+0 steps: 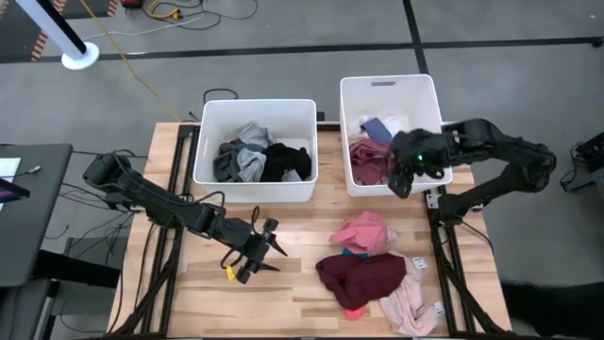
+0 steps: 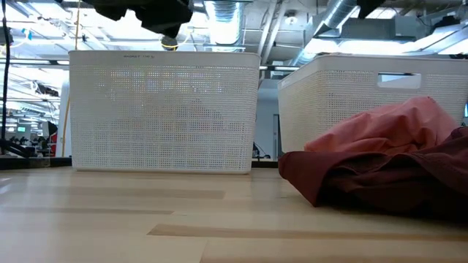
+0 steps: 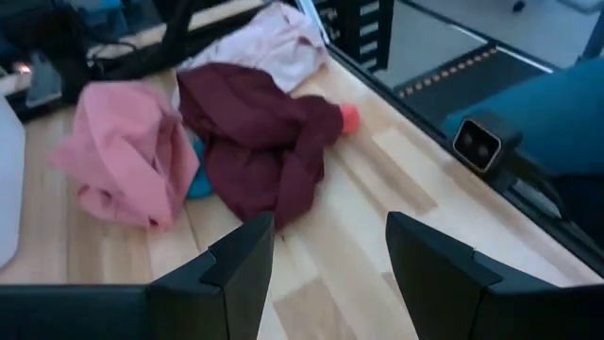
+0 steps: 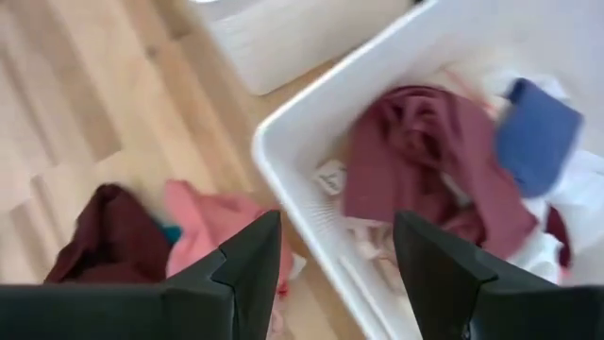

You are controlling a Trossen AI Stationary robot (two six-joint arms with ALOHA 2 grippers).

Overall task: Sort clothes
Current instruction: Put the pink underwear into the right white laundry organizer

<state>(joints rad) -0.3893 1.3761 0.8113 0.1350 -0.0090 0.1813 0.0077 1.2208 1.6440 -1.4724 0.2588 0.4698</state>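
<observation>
A pile of clothes lies on the wooden table at the near right: a pink garment [image 1: 366, 229] [image 3: 123, 156], a maroon one [image 1: 363, 274] [image 3: 260, 142] and a pale pink one [image 1: 411, 302]. The left white bin [image 1: 209, 175] holds grey and black clothes [image 1: 260, 161]. The right white bin [image 1: 351, 184] [image 4: 283, 179] holds a maroon garment [image 4: 425, 142], a blue one [image 4: 538, 132] and white ones. My left gripper [image 1: 260, 247] [image 3: 330, 274] hovers open, left of the pile. My right gripper [image 1: 406, 175] [image 4: 335, 274] hangs open and empty over the right bin's near rim.
A small yellow piece [image 1: 231, 274] hangs from my left gripper. A small camera [image 3: 477, 142] sits at the table's near edge. Bare wood stretches between my left gripper and the pile, and along the near left of the table [image 1: 189, 302].
</observation>
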